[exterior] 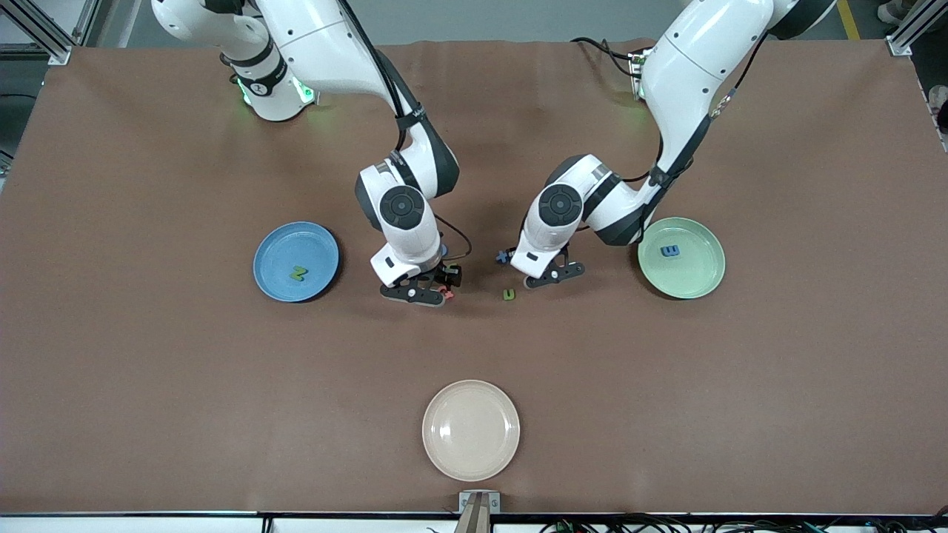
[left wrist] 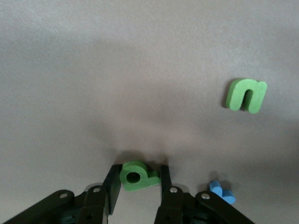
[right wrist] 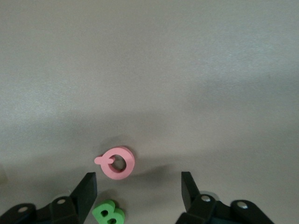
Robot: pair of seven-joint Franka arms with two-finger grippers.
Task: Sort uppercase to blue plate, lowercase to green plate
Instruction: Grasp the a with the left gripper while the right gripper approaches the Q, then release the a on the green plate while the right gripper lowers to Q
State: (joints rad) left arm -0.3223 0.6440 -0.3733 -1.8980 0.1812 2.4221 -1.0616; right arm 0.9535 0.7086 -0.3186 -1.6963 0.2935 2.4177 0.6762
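The blue plate (exterior: 275, 252) toward the right arm's end holds the green N (exterior: 298, 273). The green plate (exterior: 700, 277) toward the left arm's end holds the blue m (exterior: 670, 252). My left gripper (exterior: 554, 275) is low at the table with its fingers closed against the green p (left wrist: 138, 176). The green n (exterior: 509, 295), also in the left wrist view (left wrist: 246, 95), and the blue x (exterior: 504, 256) lie beside it. My right gripper (exterior: 418, 289) is open low over the table. The red Q (right wrist: 119, 162) lies just off its fingertips and the green B (right wrist: 108, 214) between its fingers. The blue G is hidden.
A cream plate (exterior: 471, 429) sits near the table's front edge, nearer the front camera than both grippers. The two grippers work close together at the table's middle, between the blue and green plates.
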